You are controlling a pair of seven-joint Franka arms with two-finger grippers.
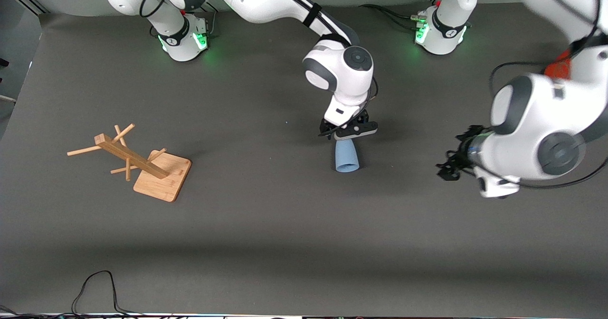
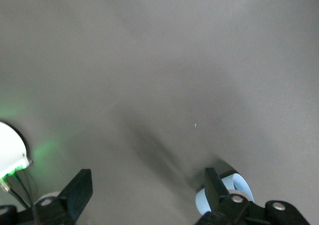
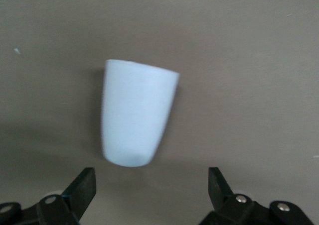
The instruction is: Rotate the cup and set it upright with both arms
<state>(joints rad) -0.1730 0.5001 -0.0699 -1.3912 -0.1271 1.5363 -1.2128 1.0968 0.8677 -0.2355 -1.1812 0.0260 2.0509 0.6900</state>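
Midway across the table, the cup (image 1: 346, 156) lies on its side, rim at 6 o'clock, under the right end effector (image 1: 349, 134), spread wide and empty, best lowered squarely astride its base, while the left end effector (image 1: 450, 166) moves, open.

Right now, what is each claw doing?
Left claw: open, holding nothing.
Right claw: open over the cup, holding nothing.

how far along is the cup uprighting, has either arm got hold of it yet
Early stage. The cup lies on its side on the table, wide mouth toward the front camera, not gripped. In hand: the right gripper is open over the cup's narrow end, fingers apart and clear of it. The left gripper is moving in, open, from the left arm's end of the table. Left: grasp, rotate, stand upright.
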